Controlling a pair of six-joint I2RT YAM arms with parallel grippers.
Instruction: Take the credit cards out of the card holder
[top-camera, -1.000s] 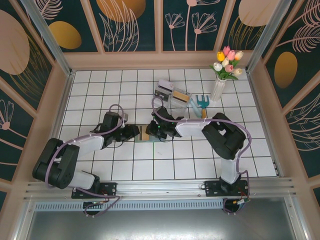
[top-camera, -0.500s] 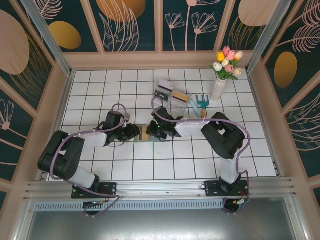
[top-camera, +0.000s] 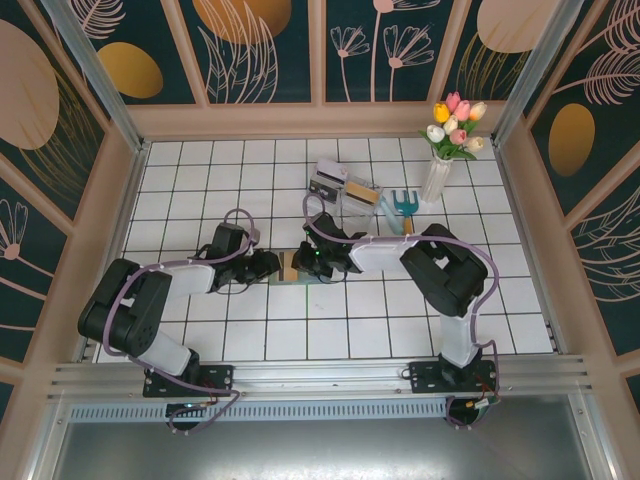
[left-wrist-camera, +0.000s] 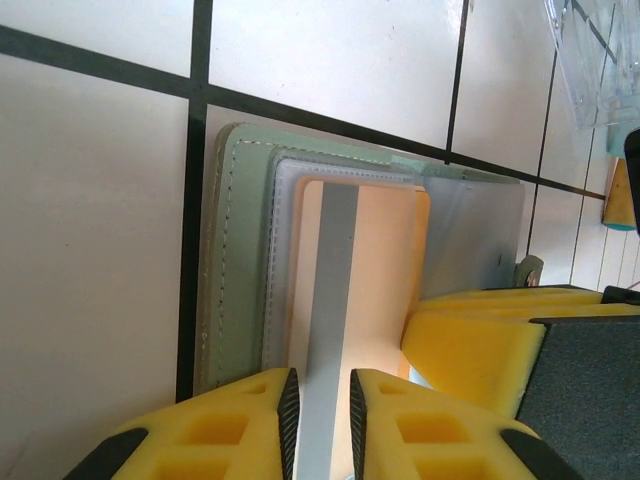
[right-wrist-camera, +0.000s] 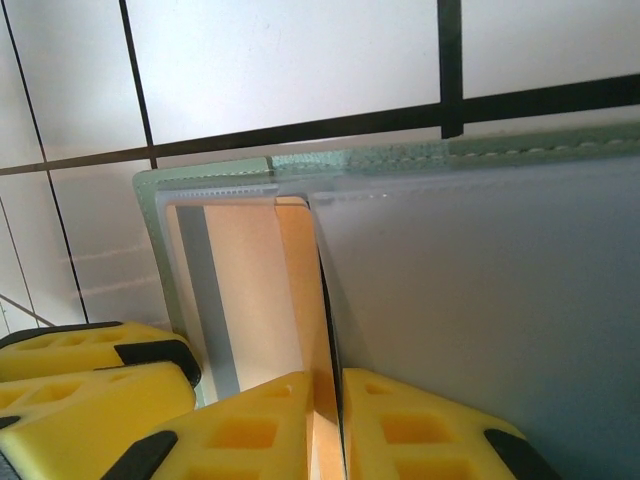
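The left end effector (left-wrist-camera: 321, 405) is narrowed to a slim gap over the grey stripe of a tan-orange credit card (left-wrist-camera: 370, 260); I cannot tell whether it grips the card. The card sits partly in the frosted pocket of the grey-green card holder (left-wrist-camera: 240, 250), which lies open on the white tiled table (left-wrist-camera: 90, 200). The right end effector (right-wrist-camera: 327, 405) is closing on the raised orange edge of the card, just beside the holder's frosted flap.
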